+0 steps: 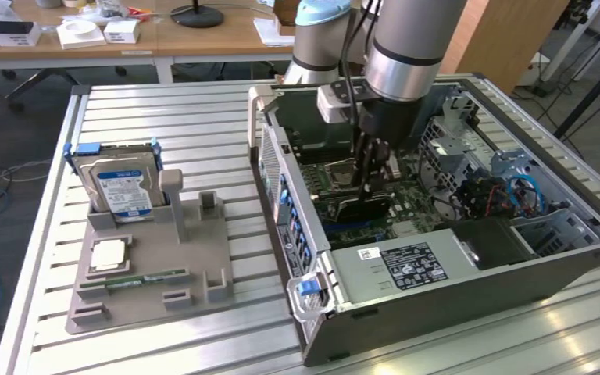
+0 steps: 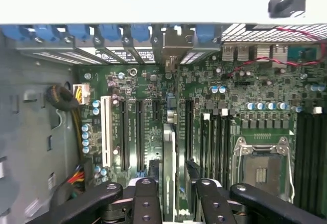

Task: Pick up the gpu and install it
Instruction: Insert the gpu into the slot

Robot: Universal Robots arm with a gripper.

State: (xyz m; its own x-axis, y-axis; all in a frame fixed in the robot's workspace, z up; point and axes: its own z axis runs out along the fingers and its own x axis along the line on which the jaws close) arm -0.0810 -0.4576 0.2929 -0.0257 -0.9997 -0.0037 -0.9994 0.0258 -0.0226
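While the arm (image 1: 405, 47) reached down into the open computer case (image 1: 456, 311) on the slatted surface (image 1: 175, 117), its jaws were open to a middling width around the gpu, which stood upright and edge-on at the motherboard's (image 2: 255, 91) expansion slots (image 2: 138, 132). Whether the card was seated could not be told. The hard drive (image 1: 123, 187) stood well apart.

Open computer case (image 1: 487, 301) on slatted table (image 1: 175, 117), hard drive (image 1: 123, 186) upright in grey fixture (image 1: 154, 254), memory stick (image 1: 146, 279)

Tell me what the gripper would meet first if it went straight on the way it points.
The gripper would likely meet the graphics card standing at the slots, or the motherboard beside it, first; whether the card already touches the board is unclear.
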